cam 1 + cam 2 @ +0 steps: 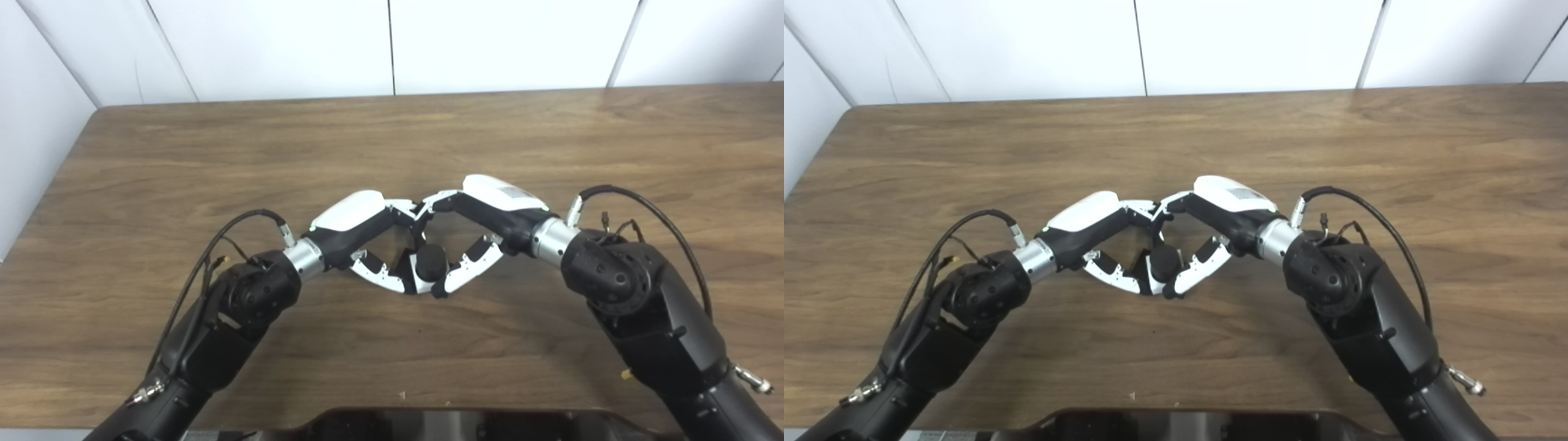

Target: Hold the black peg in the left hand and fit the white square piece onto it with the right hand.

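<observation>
White wall panels [392, 43] back a brown wood-grain bench [392, 135]. Both hands meet over the middle of the bench, nearer its front edge, fingertips touching. Left hand [361, 236] and right hand [484, 223] curl around the black peg [432, 262], which sits upright between them. Which hand bears it cannot be told; the fingers hide the contact. White square piece: not made out behind the fingers. Loose black cables [649, 211] arch off each wrist.
</observation>
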`<state>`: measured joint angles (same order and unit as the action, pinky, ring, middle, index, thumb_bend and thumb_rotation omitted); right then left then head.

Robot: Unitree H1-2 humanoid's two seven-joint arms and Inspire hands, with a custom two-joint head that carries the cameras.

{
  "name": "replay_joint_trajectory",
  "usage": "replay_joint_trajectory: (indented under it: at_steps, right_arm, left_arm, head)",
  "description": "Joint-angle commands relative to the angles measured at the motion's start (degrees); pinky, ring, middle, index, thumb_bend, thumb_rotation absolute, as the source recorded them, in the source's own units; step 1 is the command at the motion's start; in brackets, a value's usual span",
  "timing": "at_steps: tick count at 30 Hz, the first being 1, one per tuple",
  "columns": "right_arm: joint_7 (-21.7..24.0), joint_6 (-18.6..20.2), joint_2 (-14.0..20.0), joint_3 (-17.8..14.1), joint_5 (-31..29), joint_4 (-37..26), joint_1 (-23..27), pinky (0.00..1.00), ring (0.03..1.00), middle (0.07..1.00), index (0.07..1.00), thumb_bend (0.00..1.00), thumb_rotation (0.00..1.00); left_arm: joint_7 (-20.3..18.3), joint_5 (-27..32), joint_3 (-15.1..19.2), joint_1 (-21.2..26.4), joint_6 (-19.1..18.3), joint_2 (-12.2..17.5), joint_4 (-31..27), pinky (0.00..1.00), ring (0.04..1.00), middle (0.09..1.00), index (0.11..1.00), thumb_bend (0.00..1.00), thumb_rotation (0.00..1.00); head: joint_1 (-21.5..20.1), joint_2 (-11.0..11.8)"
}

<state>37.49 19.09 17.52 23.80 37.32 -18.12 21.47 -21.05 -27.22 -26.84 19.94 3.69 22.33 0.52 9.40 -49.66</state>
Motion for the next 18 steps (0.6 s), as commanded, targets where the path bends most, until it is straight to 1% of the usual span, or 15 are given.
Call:
replay_joint_trajectory:
  at_steps: [1, 5, 9, 18]
  right_arm:
    - [-1.94, -0.81, 1.11, -2.14, -0.45, -1.88, 1.51, 0.84, 0.907, 0.940, 0.895, 0.95, 0.33]
    - [-2.49, -1.42, 1.80, -3.73, -1.33, -2.27, 1.47, 0.83, 0.904, 0.931, 0.891, 0.92, 0.31]
    - [-2.99, -1.49, 2.80, -4.51, -1.46, -2.78, 1.72, 0.82, 0.898, 0.919, 0.876, 0.89, 0.24]
    - [-2.14, -0.77, 5.00, -6.21, -2.59, -4.03, 2.52, 0.81, 0.893, 0.920, 0.859, 0.88, 0.19]
  left_arm:
    - [-2.97, -2.14, -1.74, -1.13, -0.78, 0.66, 1.34, 0.90, 0.919, 0.869, 0.487, 0.52, 0.08]
    - [-2.66, -2.21, -1.73, -1.12, -0.11, 0.80, 1.78, 0.89, 0.917, 0.868, 0.487, 0.52, 0.08]
    - [-2.49, -2.28, -1.76, -1.06, 0.44, 0.89, 2.18, 0.89, 0.915, 0.869, 0.487, 0.52, 0.08]
    - [-2.56, -1.96, -1.51, -0.96, 0.88, 0.91, 2.80, 0.86, 0.911, 0.870, 0.487, 0.52, 0.08]
  head:
    - [-0.04, -0.03]
    - [-0.60, -0.04]
    - [-0.72, 0.01]
    - [-1.00, 0.23]
